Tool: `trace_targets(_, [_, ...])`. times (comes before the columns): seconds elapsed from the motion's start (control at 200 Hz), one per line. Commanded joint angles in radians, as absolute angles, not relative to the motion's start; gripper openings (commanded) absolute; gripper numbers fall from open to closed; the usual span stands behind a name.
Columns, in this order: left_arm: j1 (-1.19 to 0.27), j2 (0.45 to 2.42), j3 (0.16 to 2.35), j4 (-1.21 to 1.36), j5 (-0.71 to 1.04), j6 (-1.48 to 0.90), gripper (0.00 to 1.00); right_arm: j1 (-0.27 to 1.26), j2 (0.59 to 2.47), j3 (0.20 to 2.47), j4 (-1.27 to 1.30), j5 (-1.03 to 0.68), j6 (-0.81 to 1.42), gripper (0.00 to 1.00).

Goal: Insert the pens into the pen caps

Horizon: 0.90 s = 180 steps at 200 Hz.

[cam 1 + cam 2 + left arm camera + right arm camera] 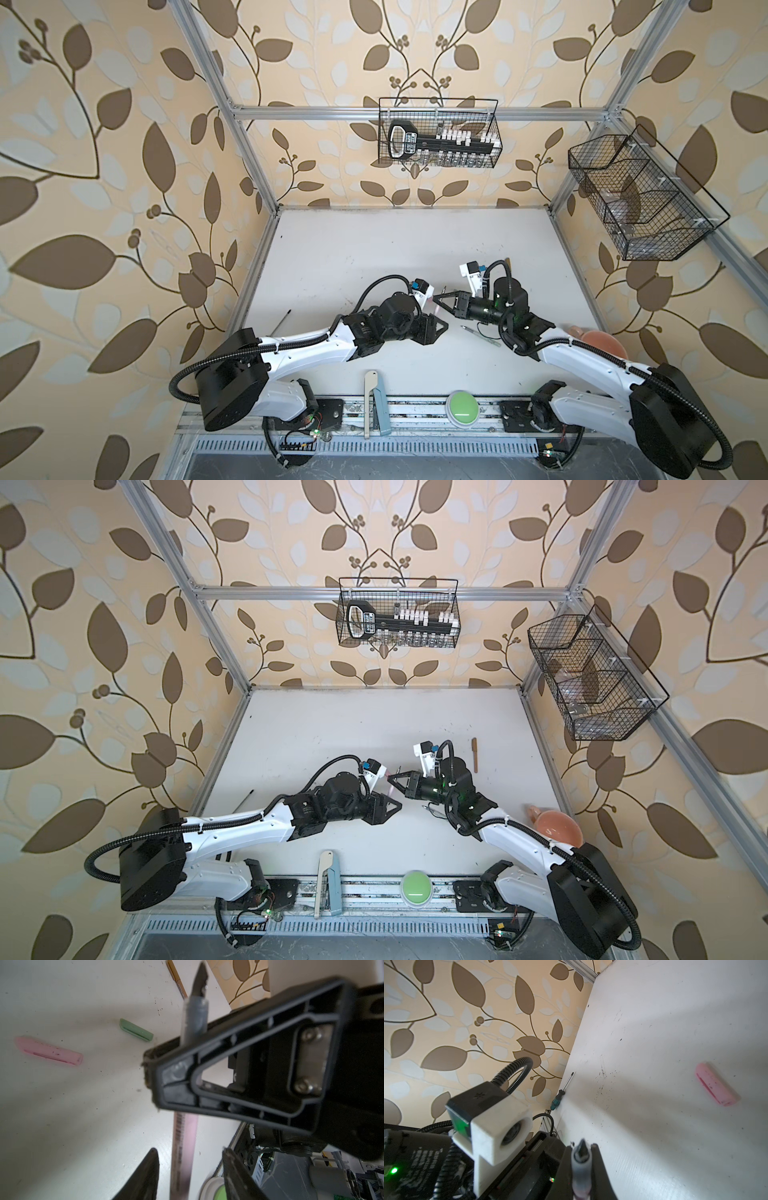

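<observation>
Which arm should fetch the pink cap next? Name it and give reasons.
Likely right. The right end effector is shut on the pink pen. The left end effector is closing around the pen to take it over, which will free the right, and the pink cap lies free.

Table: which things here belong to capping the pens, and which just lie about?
For the job: pink pen, green pen, brown pen, pink cap, green cap.

Lying about: screwdriver, beige-teal tool, green button, salmon pot.
</observation>
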State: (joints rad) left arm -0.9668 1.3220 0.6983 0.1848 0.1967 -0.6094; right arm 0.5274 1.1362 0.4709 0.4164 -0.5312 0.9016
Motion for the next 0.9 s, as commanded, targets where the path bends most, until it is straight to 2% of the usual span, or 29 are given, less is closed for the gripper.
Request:
trace_targets(0.0, [-0.956, 1.308, 0.732, 0.208, 0.218, -0.602, 0.47, 0.53, 1.117, 0.462, 0.442, -0.519, 0.918, 0.0])
trace_targets(0.165, [-0.954, 1.286, 0.726, 0.202, 0.197, -0.602, 0.45, 0.533, 1.107, 0.454, 0.429, -0.505, 0.908, 0.0])
trace_targets(0.27, [-0.953, 1.286, 0.732, 0.192, 0.198, -0.598, 0.31, 0.54, 1.106, 0.451, 0.437, -0.5, 0.912, 0.0])
trace_targets(0.46, [-0.948, 1.278, 0.732, 0.184, 0.19, -0.595, 0.29, 0.551, 1.104, 0.462, 0.401, -0.49, 0.885, 0.0])
trace_targets(0.585, [-0.944, 1.276, 0.739, 0.166, 0.178, -0.59, 0.18, 0.56, 1.111, 0.468, 0.387, -0.495, 0.875, 0.0])
trace_targets(0.66, [-0.943, 1.276, 0.747, 0.146, 0.17, -0.582, 0.1, 0.567, 1.108, 0.48, 0.349, -0.482, 0.852, 0.05])
trace_targets(0.77, [-0.942, 1.263, 0.748, 0.116, 0.149, -0.571, 0.0, 0.57, 1.081, 0.549, 0.191, -0.438, 0.76, 0.25])
trace_targets(0.83, [-0.94, 1.247, 0.757, 0.063, 0.132, -0.555, 0.0, 0.557, 1.051, 0.605, 0.064, -0.394, 0.691, 0.39])
trace_targets(0.895, [-0.938, 1.218, 0.759, 0.002, 0.104, -0.541, 0.0, 0.533, 1.014, 0.659, -0.059, -0.339, 0.624, 0.44])
